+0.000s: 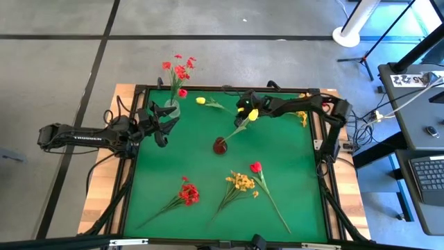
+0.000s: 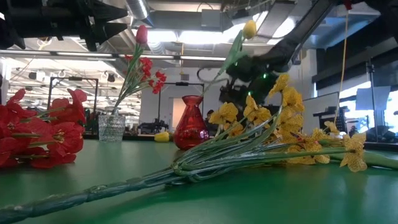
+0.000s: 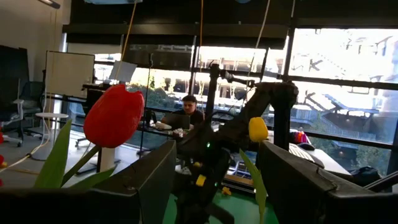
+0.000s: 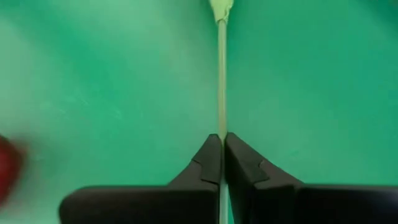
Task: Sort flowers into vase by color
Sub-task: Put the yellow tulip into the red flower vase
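My right gripper [image 1: 244,118] is over the middle of the green table, shut on a yellow tulip [image 1: 253,114] whose bloom [image 2: 249,29] points toward the clear vase. The stem lies on the table beyond the red vase [image 1: 220,146]. My left gripper [image 1: 166,123] hovers open next to the clear vase [image 1: 171,107], which holds a red spray and a red tulip [image 3: 114,115] by their stems. Another yellow tulip [image 1: 201,101] stands in the red vase. My right gripper pinches the yellow tulip's thin green stem [image 4: 222,121] between its two fingertips [image 4: 208,158], some way below the bloom. It comes from above, slanting in from the table's right. The flower lies flat on the table, its bloom to the left of the fingers.
On the near half of the table lie a red spray [image 1: 187,193], a yellow spray [image 1: 241,182] and a red tulip [image 1: 256,167] on a long stem. More yellow blossoms [image 1: 302,117] lie under the right arm at the far right. A person sits in the room behind [image 3: 188,109].
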